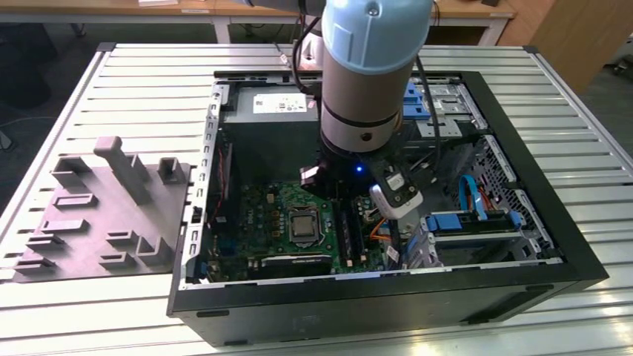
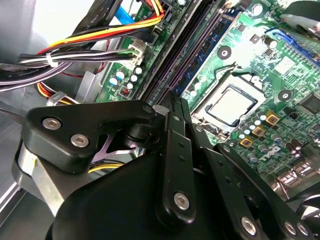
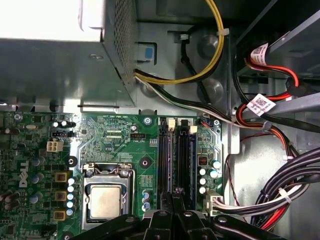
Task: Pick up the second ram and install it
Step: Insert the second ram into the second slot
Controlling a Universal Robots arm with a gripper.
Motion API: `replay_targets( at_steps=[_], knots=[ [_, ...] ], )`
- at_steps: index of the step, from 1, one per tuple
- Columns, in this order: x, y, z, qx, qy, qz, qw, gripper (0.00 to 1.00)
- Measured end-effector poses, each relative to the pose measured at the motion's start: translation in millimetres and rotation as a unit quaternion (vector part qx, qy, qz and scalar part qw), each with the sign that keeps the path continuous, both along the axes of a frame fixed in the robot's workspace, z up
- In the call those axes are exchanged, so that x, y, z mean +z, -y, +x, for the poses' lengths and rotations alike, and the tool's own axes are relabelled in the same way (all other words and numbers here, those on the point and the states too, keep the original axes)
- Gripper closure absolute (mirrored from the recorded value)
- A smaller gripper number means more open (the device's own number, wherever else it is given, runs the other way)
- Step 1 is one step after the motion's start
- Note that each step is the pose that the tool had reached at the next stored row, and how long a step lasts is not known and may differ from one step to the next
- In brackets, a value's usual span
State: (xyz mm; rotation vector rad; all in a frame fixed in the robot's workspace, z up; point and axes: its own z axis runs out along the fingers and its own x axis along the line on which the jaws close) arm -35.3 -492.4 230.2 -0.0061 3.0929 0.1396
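The second ram [image 2: 199,62] is a dark blue stick standing on edge between the black slot rails [image 3: 166,160] of the green motherboard [image 1: 282,222]. It also shows as a bluish strip, the ram [image 3: 185,160], beside the CPU socket [image 3: 105,200]. My gripper [image 2: 172,100] reaches down into the open computer case [image 1: 554,245], its black fingers drawn together, shut. The fingertips sit over the far end of the slots. I cannot tell whether they touch the stick. In the exterior view the gripper [image 1: 342,211] hangs right over the slot rails, which hides their upper part.
A bundle of orange, yellow and black cables [image 2: 100,35] runs close beside the slots. The power supply [image 1: 267,111] fills the case's far end and a drive cage with blue clips [image 1: 465,222] stands on the exterior view's right. A grey slotted holder [image 1: 99,215] lies on the slatted table.
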Motion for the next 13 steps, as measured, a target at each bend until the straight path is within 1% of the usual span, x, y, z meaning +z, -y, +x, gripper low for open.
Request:
replay_targets(
  at_steps=[3, 9, 13],
  knots=[
    [-1.4, 0.0, 0.0, 0.0, 0.0001, 0.0002, 1.0, 0.89],
    [-1.5, 0.0, 0.0, 0.0, 0.0, 0.0, 1.0, 0.89],
    [-1.7, 0.0, 0.0, -0.008, 0.0, 0.0004, 1.0, 0.89]
  ],
)
